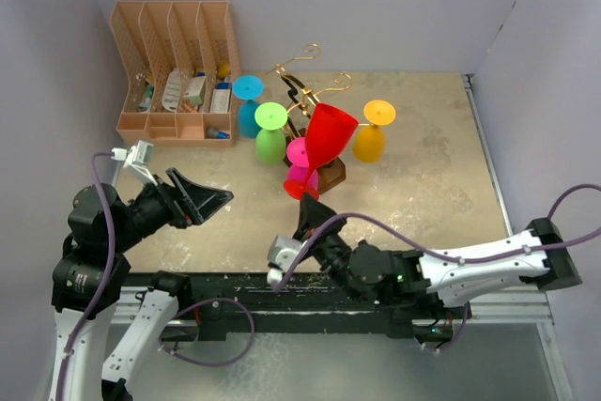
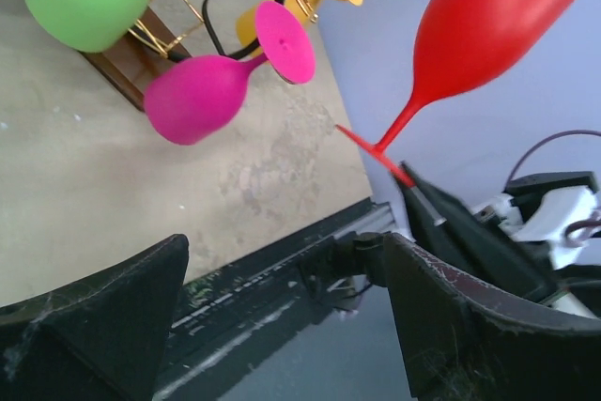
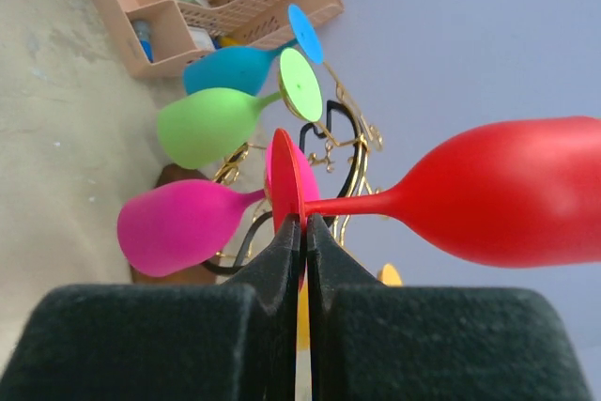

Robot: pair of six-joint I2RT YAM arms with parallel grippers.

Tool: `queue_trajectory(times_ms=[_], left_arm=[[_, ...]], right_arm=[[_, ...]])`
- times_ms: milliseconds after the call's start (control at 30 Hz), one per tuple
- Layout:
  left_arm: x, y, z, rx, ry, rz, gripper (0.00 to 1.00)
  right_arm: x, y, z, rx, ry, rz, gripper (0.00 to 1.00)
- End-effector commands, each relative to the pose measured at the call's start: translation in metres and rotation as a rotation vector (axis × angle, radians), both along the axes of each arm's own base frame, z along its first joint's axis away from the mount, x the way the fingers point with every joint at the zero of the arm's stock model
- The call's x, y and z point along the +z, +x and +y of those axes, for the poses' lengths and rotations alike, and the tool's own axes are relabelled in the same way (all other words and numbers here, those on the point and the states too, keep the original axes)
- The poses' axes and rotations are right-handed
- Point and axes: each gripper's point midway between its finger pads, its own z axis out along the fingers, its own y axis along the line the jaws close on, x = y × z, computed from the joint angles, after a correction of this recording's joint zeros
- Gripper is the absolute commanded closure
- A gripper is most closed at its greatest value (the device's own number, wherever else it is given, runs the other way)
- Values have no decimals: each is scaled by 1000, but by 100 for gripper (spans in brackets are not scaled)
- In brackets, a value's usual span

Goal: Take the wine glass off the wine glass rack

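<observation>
Pale grey walls (image 1: pixel 376 7) box in a beige table (image 1: pixel 423 185). I take as my mark the gold wire rack (image 1: pixel 331 174), which stands on its dark wooden base about mid-table.

Well to the left of the rack and behind it sits a tan slotted organiser (image 1: pixel 174 72) with small odds and ends in its bins. Left of the rack and nearer to me, my left gripper (image 1: pixel 211 206) hovers over the table with its jaws spread wide and nothing between them. Its wrist camera shows both fingers (image 2: pixel 94 316) far apart, with only the table edge in the gap.

On the rack's left side hang a blue glass (image 1: pixel 249 115) and, just in front of it, a green glass (image 1: pixel 270 143), both bowl-down. A pink glass (image 1: pixel 299 152) hangs at the rack's near side, bowl-down as well.

The red wine glass (image 1: pixel 329 133) is in the air at the near side of the rack, bowl uppermost and tilted. From above it overlaps the rack (the left wrist view shows it apart from the pink glass and the wires).

My right gripper (image 1: pixel 308 206), just in front of the rack, is clamped on the foot of the red wine glass. The disc is pinched edge-on between the fingers (image 3: pixel 272 269).

On the rack's right side hangs a yellow glass (image 1: pixel 369 141), bowl-down.
</observation>
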Motion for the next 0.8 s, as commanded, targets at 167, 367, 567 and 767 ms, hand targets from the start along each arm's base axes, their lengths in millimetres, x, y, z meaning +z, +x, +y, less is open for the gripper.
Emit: queue_trajectory(times_ms=[167, 367, 567, 767], left_arm=[[36, -19, -23, -100, -256, 117, 17], [32, -17, -28, -128, -283, 166, 20], [23, -11, -35, -167, -331, 216, 22], [21, -11, -40, -206, -354, 247, 25]], right_arm=[[38, -32, 16, -5, 46, -287, 100], [38, -51, 38, 21, 30, -392, 100], [35, -60, 48, 31, 30, -427, 100], [31, -64, 58, 27, 11, -451, 100]])
